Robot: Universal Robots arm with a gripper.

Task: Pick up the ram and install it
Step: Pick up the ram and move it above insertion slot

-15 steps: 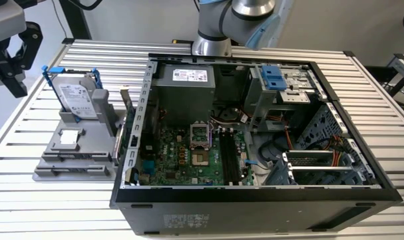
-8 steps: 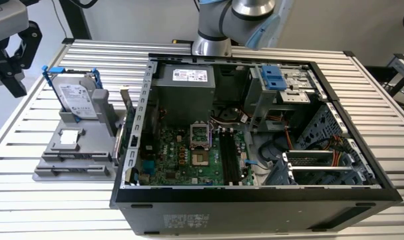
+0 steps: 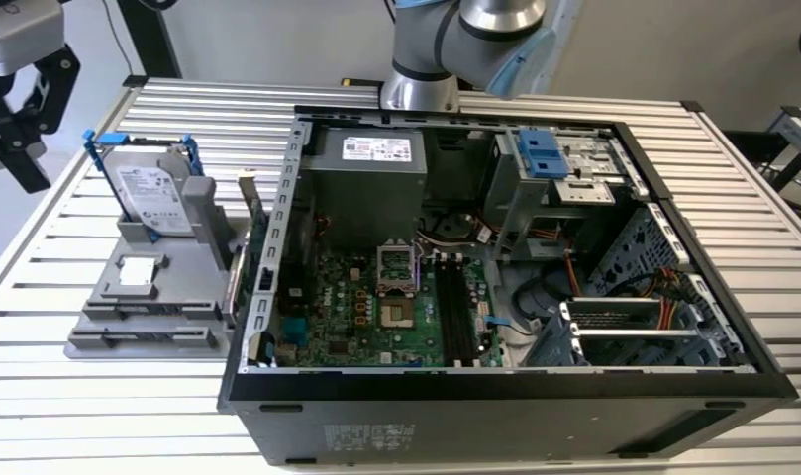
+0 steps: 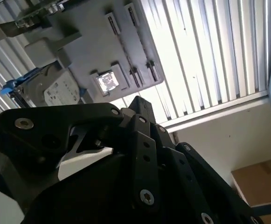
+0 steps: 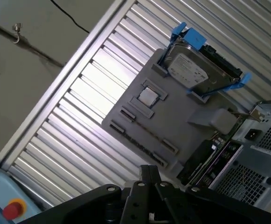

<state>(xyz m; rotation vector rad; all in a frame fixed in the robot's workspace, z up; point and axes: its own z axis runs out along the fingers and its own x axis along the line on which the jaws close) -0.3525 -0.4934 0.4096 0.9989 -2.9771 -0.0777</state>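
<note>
Metal table (image 3: 110,416), matt grey plastic holder (image 3: 150,317), shiny metal hard drive (image 3: 155,193), matt black pincer (image 5: 149,179)

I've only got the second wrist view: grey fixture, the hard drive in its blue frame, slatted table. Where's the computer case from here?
Observer: The open computer case lies right beside the grey fixture, on the exterior view's right of it.
Operator: And where is the gripper relative to the case?
Observer: The gripper hangs at the exterior view's far left, beyond the hard drive, so the fixture sits between it and the case.
Operator: Can you see memory slots inside?
Observer: Yes. Long black slots run along the motherboard, just to the exterior view's right of the CPU socket.
</note>
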